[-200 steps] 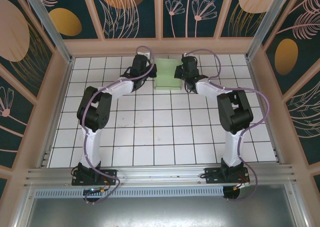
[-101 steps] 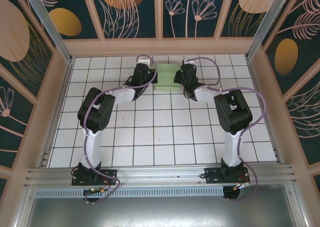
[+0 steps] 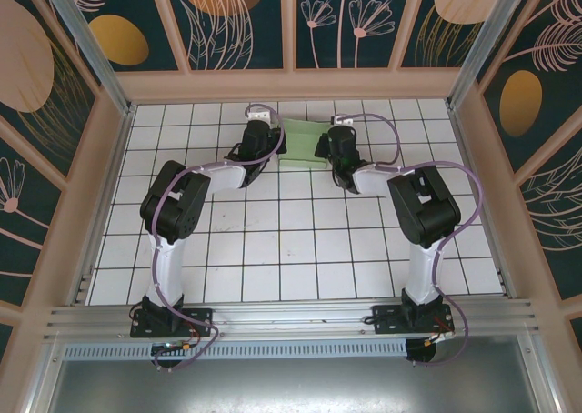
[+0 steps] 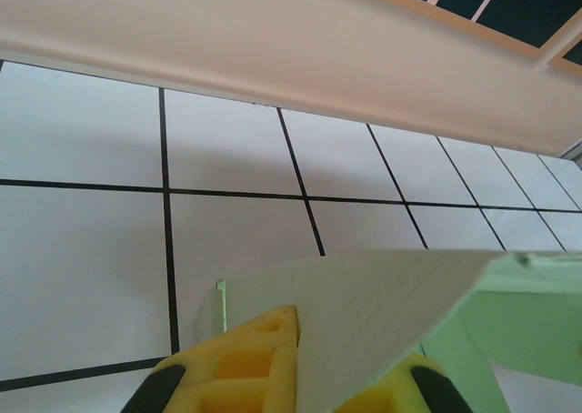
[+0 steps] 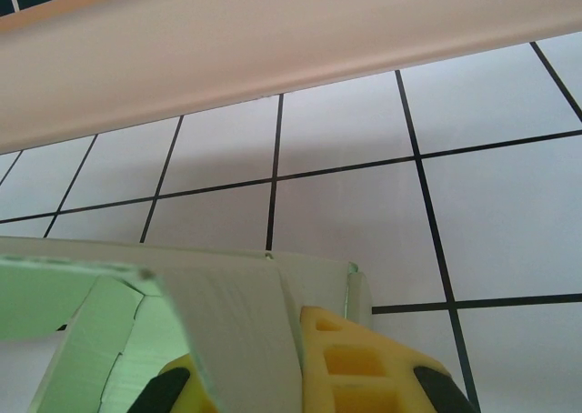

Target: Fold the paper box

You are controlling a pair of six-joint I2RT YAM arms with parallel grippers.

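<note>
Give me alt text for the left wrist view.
The left claw pinches a pale green panel of the paper box between its yellow fingers at the bottom of the frame. Behind it lie a white tiled table with black lines and a beige wall.

Beneath the jaws lies a white tiled table with black grout lines (image 3: 300, 240). Just beyond them runs a pale peach ledge (image 3: 291, 84), backed by dark teal leaf-printed wall panels (image 3: 245, 45).

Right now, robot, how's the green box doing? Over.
Left tool shut on the paper box. Right tool shut on it too. Back wall close behind.
</note>
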